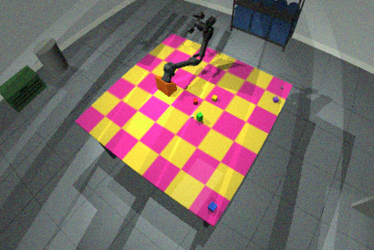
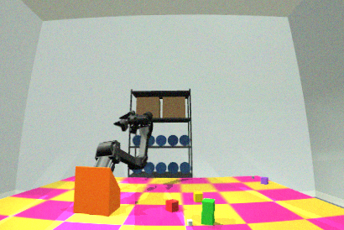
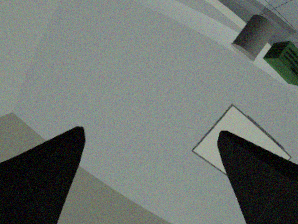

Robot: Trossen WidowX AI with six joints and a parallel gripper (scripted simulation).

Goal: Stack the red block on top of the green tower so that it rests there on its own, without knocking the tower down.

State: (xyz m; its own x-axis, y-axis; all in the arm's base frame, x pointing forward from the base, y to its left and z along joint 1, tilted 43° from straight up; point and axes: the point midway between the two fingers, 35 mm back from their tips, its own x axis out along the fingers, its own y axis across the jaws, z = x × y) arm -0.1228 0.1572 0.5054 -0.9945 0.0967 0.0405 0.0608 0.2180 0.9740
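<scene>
The red block (image 1: 195, 101) (image 2: 172, 206) lies on the checkered table top, near the green tower. The green tower (image 1: 200, 117) (image 2: 208, 211) stands upright, with nothing on its top; it looks like stacked green blocks with a slight offset. My gripper (image 1: 194, 23) (image 2: 120, 119) (image 3: 153, 136) is open and empty, raised high and far behind both. In the wrist view its two dark fingertips stand wide apart against the wall, and neither the red block nor the tower shows there.
A yellow block (image 1: 214, 98) (image 2: 198, 196) lies near the red block. A small white piece (image 2: 190, 222) lies beside the tower. A large orange block (image 1: 166, 87) (image 2: 92, 190) stands by the arm's base. A purple block (image 1: 275, 99) (image 2: 264, 180) and a blue block (image 1: 212, 206) lie farther off.
</scene>
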